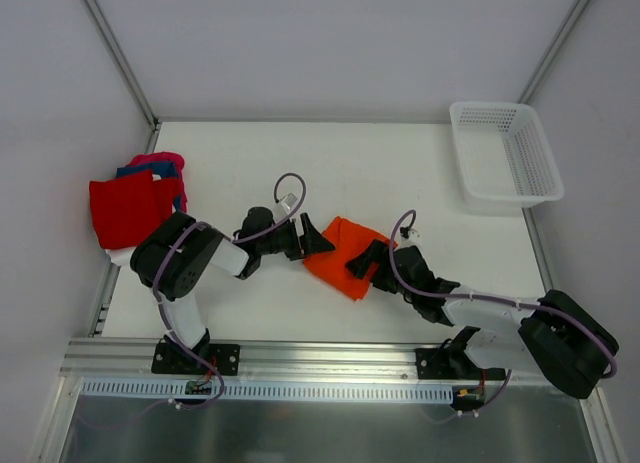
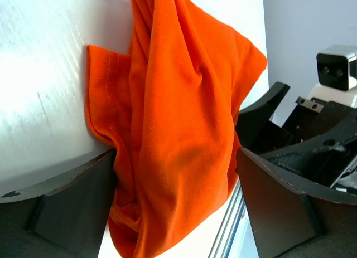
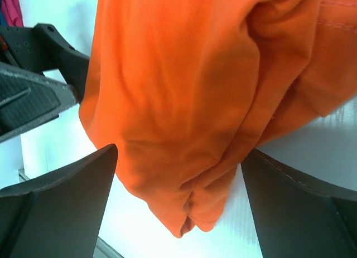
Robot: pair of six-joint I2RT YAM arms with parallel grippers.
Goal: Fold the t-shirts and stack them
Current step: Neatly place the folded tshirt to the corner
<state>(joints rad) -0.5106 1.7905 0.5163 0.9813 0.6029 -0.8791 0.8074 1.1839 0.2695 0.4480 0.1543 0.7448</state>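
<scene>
While the red/blue/pink t-shirt pile (image 1: 130, 208) sits at the table's (image 1: 350, 163) left edge, the left gripper (image 1: 318, 241) has jaws spread wide, straddling the orange t-shirt (image 1: 335, 265), crumpled mid-table. The right gripper (image 1: 362, 263) is likewise wide open round the shirt's opp. side. White basket (image 1: 505, 163) at far-right back corner.

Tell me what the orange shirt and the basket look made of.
Orange shirt: soft matte cloth, possibly a cotton knit; it drapes in loose folds and shows a stitched hem. Basket: white, seemingly rigid plastic; its mesh walls stand straight.
</scene>
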